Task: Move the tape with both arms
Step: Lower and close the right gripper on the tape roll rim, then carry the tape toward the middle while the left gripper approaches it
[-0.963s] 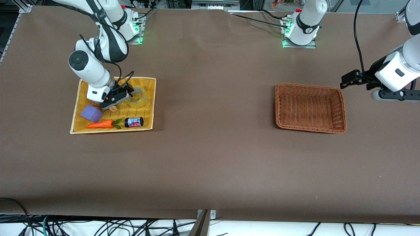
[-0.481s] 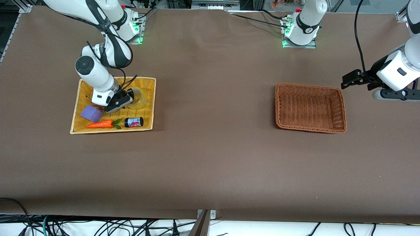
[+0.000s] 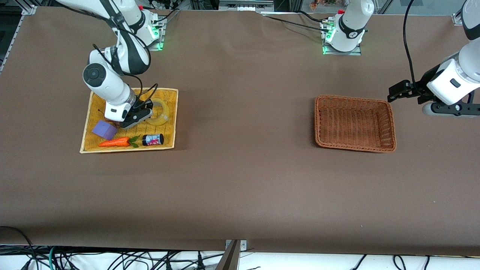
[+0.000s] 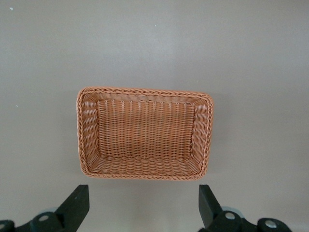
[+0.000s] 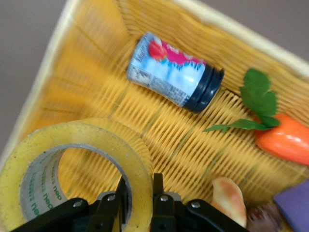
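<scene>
Comparing w/ half a sec back, I saw the right gripper [image 3: 144, 111] had clamped onto the tape [image 3: 159, 112] wall, roll tilted up in the yellow tray [image 3: 165, 144], upper left of frame. Grasp looked done, so lift came next. Left gripper [image 3: 398, 91] waited spread wide by the brown basket [image 3: 390, 127], right side.

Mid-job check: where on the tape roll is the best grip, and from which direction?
Grip the tape across its ring wall, one jaw inside the grey core and one outside, coming from above. It lies in the yellow tray with its hole exposed, so the wall is the narrow part. The right gripper appears already pinched there. The left gripper waits beside the brown basket.
</scene>
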`<state>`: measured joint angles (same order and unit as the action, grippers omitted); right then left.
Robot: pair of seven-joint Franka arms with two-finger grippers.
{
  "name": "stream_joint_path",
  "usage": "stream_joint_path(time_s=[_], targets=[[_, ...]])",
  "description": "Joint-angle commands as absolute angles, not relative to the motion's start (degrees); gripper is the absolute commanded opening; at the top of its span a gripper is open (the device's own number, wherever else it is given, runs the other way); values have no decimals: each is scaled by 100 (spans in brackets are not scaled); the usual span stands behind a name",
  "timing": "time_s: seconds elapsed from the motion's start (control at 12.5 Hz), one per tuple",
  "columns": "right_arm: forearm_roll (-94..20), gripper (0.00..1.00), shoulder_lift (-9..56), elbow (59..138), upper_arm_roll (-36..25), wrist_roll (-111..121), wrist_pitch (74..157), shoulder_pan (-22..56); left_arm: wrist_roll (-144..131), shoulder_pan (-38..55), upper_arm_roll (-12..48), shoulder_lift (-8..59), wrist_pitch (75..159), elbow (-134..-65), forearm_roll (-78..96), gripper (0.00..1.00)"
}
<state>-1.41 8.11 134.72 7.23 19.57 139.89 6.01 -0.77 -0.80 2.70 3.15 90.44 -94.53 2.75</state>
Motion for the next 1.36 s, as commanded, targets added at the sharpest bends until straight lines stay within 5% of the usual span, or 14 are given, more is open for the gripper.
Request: stream_joint_path(time_s=[0.0, 0.32, 0.88, 1.12, 1.2, 1.28], targets=[[-184, 0, 615, 12240, 1062, 1304, 12065, 571, 17, -62, 272, 466, 9009, -9308, 396, 100], [-220, 0, 1325, 10988, 1599, -812, 11434, 1131, -26, -62, 272, 685, 9070, -9316, 325, 100], [-150, 0, 3943, 9170, 1591, -4418, 13753, 3065, -44, -53, 264, 1581, 9570, -9334, 325, 100], [-141, 1, 4324, 8930, 1582, -4597, 14010, 3383, -61, -18, 290, 1906, 9816, -9343, 334, 100], [-132, 33, 4359, 8930, 1582, -4597, 14010, 3453, -70, -9, 307, 1977, 9913, -9378, 334, 100], [-132, 87, 4359, 8930, 1573, -4597, 14010, 3471, -114, 0, 369, 2038, 10001, -9413, 334, 100]])
